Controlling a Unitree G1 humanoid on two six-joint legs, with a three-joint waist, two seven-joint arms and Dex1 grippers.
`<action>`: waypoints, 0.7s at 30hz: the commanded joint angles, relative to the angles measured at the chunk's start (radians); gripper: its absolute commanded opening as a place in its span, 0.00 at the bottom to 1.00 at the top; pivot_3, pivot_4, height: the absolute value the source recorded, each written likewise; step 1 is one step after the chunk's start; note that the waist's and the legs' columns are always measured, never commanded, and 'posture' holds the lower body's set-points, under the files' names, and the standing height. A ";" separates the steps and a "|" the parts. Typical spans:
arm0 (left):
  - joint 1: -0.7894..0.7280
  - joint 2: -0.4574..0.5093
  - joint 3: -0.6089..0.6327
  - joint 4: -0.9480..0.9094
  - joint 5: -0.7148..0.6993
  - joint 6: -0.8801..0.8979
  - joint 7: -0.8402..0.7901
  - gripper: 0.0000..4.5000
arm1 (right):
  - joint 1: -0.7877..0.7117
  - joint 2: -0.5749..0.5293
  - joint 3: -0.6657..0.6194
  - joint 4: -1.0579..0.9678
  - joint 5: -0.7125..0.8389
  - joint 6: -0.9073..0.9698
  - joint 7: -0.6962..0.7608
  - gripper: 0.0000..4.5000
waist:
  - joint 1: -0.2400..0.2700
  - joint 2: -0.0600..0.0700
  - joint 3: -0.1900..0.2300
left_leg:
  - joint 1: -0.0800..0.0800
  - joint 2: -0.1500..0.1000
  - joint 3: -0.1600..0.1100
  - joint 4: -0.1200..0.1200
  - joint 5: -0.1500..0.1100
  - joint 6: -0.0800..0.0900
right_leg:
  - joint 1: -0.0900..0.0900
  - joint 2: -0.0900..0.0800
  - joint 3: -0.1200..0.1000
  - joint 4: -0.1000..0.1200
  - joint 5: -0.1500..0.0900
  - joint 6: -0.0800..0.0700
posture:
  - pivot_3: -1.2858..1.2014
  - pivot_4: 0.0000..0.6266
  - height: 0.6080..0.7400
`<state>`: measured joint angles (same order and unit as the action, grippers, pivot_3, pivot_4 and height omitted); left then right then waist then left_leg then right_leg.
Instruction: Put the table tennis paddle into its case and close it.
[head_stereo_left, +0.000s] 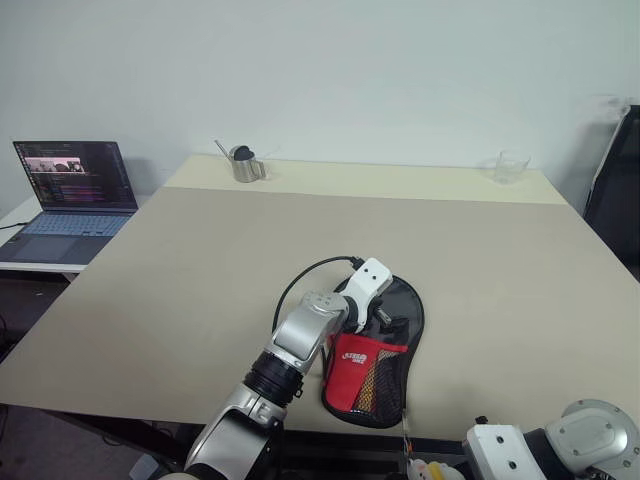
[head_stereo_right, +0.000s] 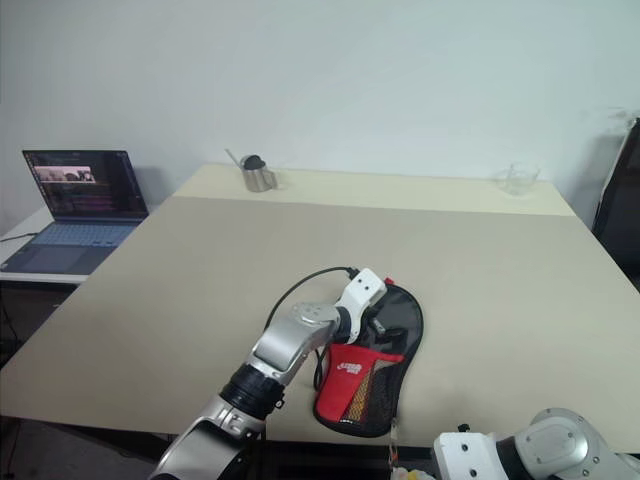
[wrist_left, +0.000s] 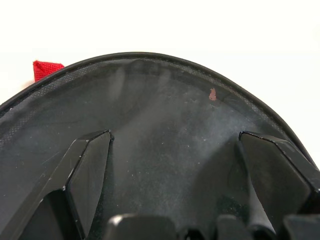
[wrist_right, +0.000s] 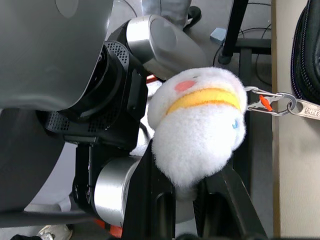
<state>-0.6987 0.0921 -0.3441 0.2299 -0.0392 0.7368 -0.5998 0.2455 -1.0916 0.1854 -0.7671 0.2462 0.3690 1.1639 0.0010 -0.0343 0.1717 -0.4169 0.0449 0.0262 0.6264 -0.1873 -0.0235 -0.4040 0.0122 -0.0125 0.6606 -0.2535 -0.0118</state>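
Black-and-red case (head_stereo_left: 375, 365) flat on the table (head_stereo_left: 180, 290) beneath the wide-open left claw (wrist_left: 172, 165); right claw (wrist_right: 187, 187) (nearly closed) pinching a plush charm (wrist_right: 197, 127).

white logo on case (head_stereo_left: 371, 375), unreadable

I'm looking at the case (head_stereo_left: 385, 350): smooth, shiny black vinyl up top with a faint dusty sheen, red fabric lower down, open mesh over the pocket, smooth black piping round the rim. The table (head_stereo_left: 200, 270) reads as a matt beige sheet, smooth. At the far edge, a brushed metal cup (head_stereo_left: 244, 165) and a clear glass (head_stereo_left: 511, 166). In my right wrist view the plush ball (wrist_right: 197, 132) is fluffy white and yellow pile, on a shiny metal clip (wrist_right: 272, 102).
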 joint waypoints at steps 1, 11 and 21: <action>0.030 0.010 -0.011 0.031 0.005 0.047 0.004 1.00 | -0.009 -0.006 0.017 -0.013 0.003 -0.006 0.016 0.02 | 0.000 0.000 0.000 | 0.000 0.000 0.000 0.000 0.000 0.000 | 0.000 0.000 0.000 0.000 0.000 0.000 | 0.52 0.24 1.00; 0.018 0.006 0.002 0.050 0.007 0.021 0.015 1.00 | -0.133 -0.029 -0.015 0.056 0.028 0.036 0.045 0.79 | -0.002 0.000 0.000 | 0.001 0.000 0.000 0.002 0.000 0.000 | 0.000 0.000 0.000 0.001 0.000 0.000 | 0.52 0.24 1.00; -0.037 0.081 0.134 0.012 -0.066 -0.096 -0.046 1.00 | -0.382 0.025 -0.135 0.145 0.143 0.129 0.011 0.99 | -0.007 -0.002 0.003 | 0.001 0.001 0.001 0.002 0.000 0.000 | -0.001 0.000 0.001 0.003 0.001 0.001 | 0.52 0.24 1.00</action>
<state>-0.7086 0.1579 -0.2540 0.2733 -0.0827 0.6692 -0.6224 -0.1080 -1.0705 0.1054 -0.6190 0.3465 0.4748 1.1874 -0.0059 -0.0360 0.1744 -0.4167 0.0462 0.0268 0.6278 -0.1871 -0.0234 -0.4055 0.0129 -0.0112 0.6637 -0.2528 -0.0113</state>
